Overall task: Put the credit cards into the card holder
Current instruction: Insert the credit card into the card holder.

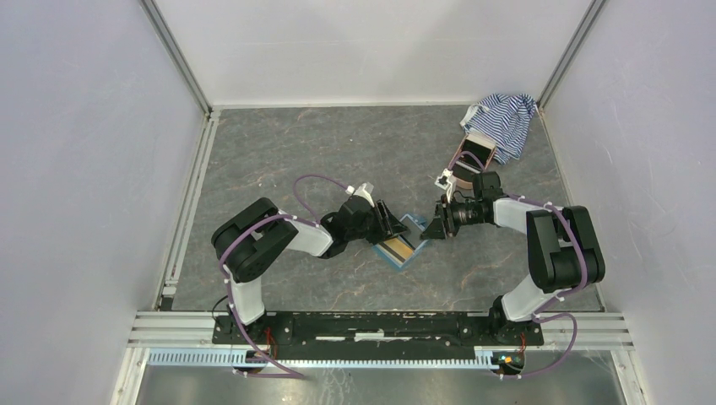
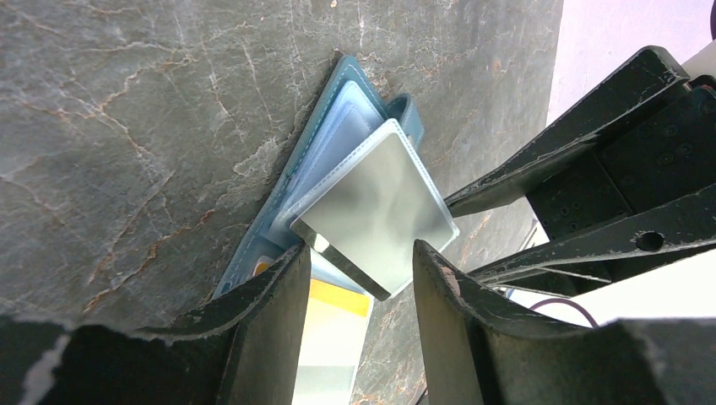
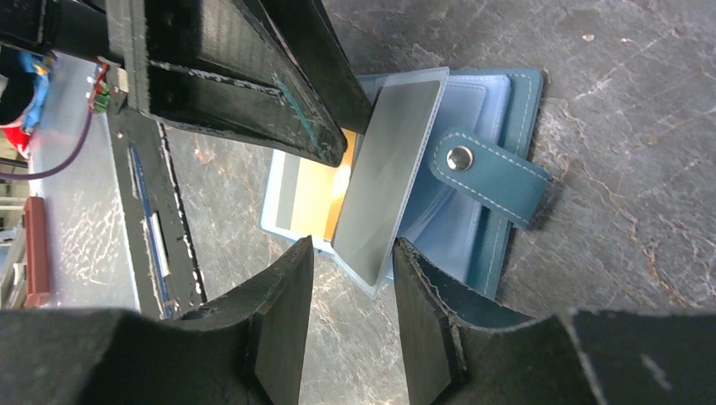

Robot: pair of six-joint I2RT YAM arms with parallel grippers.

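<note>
Grey card (image 3: 393,169) end sits between my right claw's (image 3: 353,245) part-open jaws, long axis running over the open card holder (image 3: 498,110); can't tell if gripped, left claw (image 2: 361,249) same

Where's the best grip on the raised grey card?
Probably its bare short end, pinched across the faces, approaching from the right end effector. The grey card stands tilted on edge over the card holder, and the snap tab crosses its other edge.

Both arms reach inward, L pincer (image 1: 400,225) & R pincer (image 1: 431,227) nearly tip-to-tip, jaws abt half apart.
</note>
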